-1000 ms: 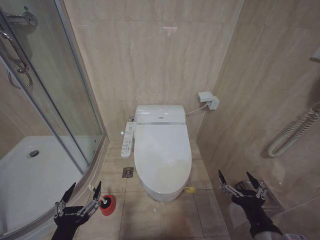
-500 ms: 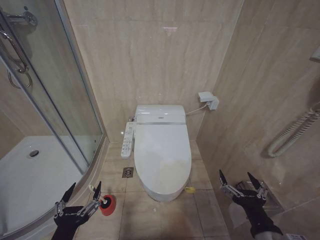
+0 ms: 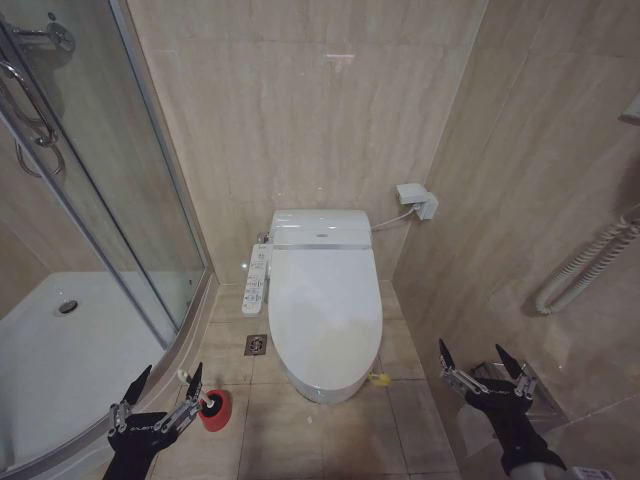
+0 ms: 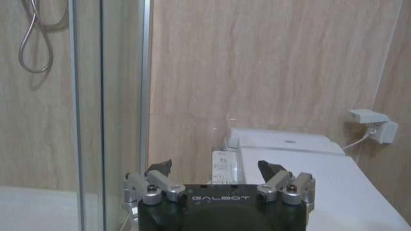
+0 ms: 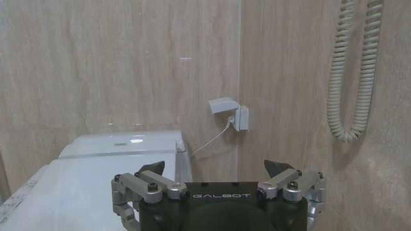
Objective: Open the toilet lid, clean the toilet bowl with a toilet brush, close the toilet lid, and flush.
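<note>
The white toilet lid (image 3: 325, 305) lies shut over the toilet bowl, which it hides; a small yellow-green strap loop (image 3: 378, 379) hangs at its front right edge. The lid also shows in the wrist views (image 4: 347, 192) (image 5: 77, 192). On the floor at the lower left stands the red holder cup (image 3: 215, 409) with the toilet brush's white handle tip (image 3: 184, 377) poking up. My left gripper (image 3: 166, 384) hovers open just beside and above that cup, holding nothing. My right gripper (image 3: 476, 358) stands open and empty near the right wall, to the right of the toilet.
A glass shower enclosure (image 3: 90, 230) with a white tray (image 3: 60, 350) fills the left. A long white button panel (image 3: 257, 280) runs along the toilet's left side. A floor drain (image 3: 256, 344) sits beside the base. A wall socket (image 3: 415, 199) and a coiled hose (image 3: 585, 265) are on the right.
My right gripper has not shifted. Everything else stands as before.
</note>
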